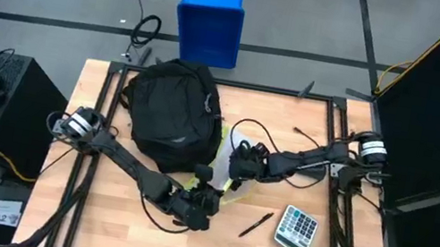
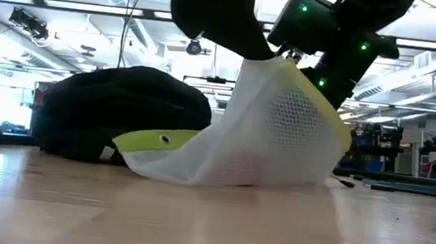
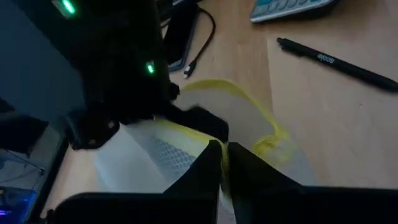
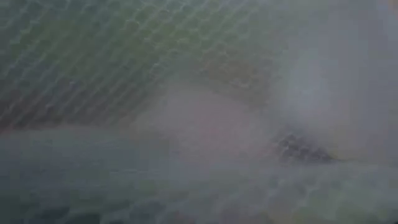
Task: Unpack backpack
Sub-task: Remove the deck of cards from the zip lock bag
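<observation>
Mesh pouch [image 2: 273,136] pinched in my left gripper [image 3: 222,155]; right gripper [image 1: 240,165] state unclear. Pouch may slip or snag.

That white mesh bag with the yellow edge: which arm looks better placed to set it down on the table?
Probably the left. Its gripper is pinched on the mesh bag edge; the right gripper is up against the mesh.
</observation>
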